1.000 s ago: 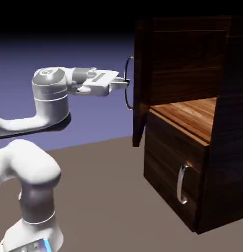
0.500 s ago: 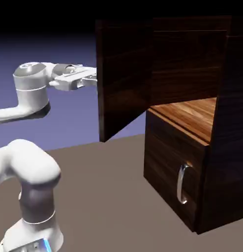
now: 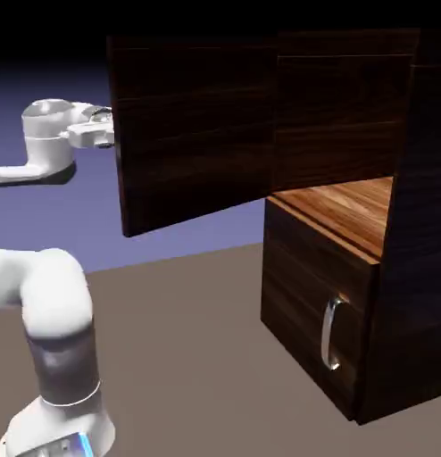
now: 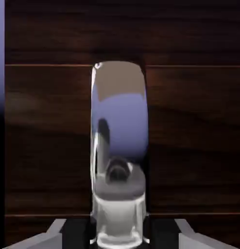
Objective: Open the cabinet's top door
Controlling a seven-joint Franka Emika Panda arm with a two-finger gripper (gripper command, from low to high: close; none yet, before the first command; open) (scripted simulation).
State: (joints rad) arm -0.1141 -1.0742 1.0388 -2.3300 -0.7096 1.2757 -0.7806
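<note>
Cabinet [image 3: 385, 223]: tall, dark wood grain, at the right of the exterior view, standing on the grey-brown table [image 3: 188, 339].

Top door [image 3: 193, 129]: swung wide open toward the left, its inner face toward the camera, its free edge at the far left beside the arm. In the hand view the door's dark grain fills the frame.

Inner shelf [image 3: 345, 210]: lighter wood, exposed in the open upper compartment.

Lower panel [image 3: 313, 312]: shut; small silver handle [image 3: 330, 333] on its front.

Gripper [image 3: 104, 136]: mostly hidden behind the door's left edge in the exterior view.

Door handle [image 4: 118, 146]: silver bar, upright, centred between the grey fingertips [image 4: 44, 238]. Jaws clamped on it.

Change from half a second ago: door opened further, free edge moved left; arm drawn back left with it.
</note>
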